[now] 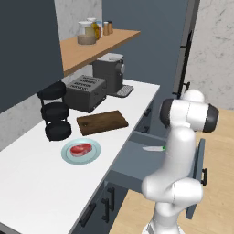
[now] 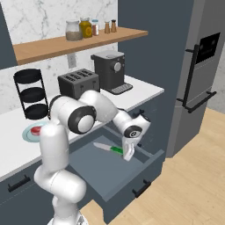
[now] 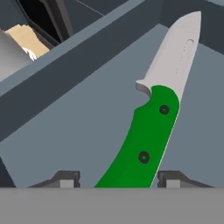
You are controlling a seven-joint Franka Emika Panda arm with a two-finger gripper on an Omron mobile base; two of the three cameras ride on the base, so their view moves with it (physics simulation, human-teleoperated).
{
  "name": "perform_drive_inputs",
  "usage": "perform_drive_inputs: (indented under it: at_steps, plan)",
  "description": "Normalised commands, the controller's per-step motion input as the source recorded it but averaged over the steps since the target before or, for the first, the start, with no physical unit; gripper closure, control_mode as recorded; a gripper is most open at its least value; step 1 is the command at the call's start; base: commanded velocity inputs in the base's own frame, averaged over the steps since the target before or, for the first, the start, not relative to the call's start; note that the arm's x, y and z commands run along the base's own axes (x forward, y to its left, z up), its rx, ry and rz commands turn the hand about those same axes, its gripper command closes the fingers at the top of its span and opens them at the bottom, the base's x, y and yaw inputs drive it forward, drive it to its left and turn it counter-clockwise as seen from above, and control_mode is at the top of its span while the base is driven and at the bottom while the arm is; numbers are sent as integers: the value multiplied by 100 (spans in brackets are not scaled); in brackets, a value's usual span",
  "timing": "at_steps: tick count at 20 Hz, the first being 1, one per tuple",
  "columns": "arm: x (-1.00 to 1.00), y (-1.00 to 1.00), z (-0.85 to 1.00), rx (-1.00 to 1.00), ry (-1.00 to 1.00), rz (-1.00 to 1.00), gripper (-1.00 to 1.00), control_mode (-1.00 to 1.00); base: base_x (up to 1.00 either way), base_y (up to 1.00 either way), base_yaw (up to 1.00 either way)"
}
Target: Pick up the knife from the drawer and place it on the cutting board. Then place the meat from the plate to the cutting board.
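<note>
The knife (image 3: 148,135) lies flat in the open drawer (image 2: 110,171), green handle between the end effector's (image 2: 128,154) parted, ungripping fingers; next: clamp, then lift.

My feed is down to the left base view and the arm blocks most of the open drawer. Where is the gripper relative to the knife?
Observer: In the hand view the gripper is low in the drawer, with the knife's green handle between its two fingertips.
Operator: Has it closed on the handle?
Observer: Not that I can see; there are gaps on both sides of the handle.
Operator: Which way does the blade point?
Observer: In the right base view it points away from the gripper, toward the drawer's inner left side.
Operator: Is the knife lifted?
Observer: No, it lies flat on the drawer floor.
</note>
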Motion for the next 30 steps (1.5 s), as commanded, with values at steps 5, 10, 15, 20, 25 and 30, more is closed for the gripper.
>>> perform_drive_inputs:
  at_steps: [5,10,15,20,25,30]
  plan:
    - [-13,-52,88,0,5,0,100,-100,0,0,0]
    - [-10,-51,87,3,1,-4,100,-100,0,0,0]
    - [0,-25,84,20,-1,-8,100,-100,0,0,0]
    - [9,63,64,1,-21,0,100,-100,0,0,0]
    - [40,100,37,-7,-23,3,100,-100,0,0,0]
    - [84,100,0,0,-10,5,100,-100,0,0,0]
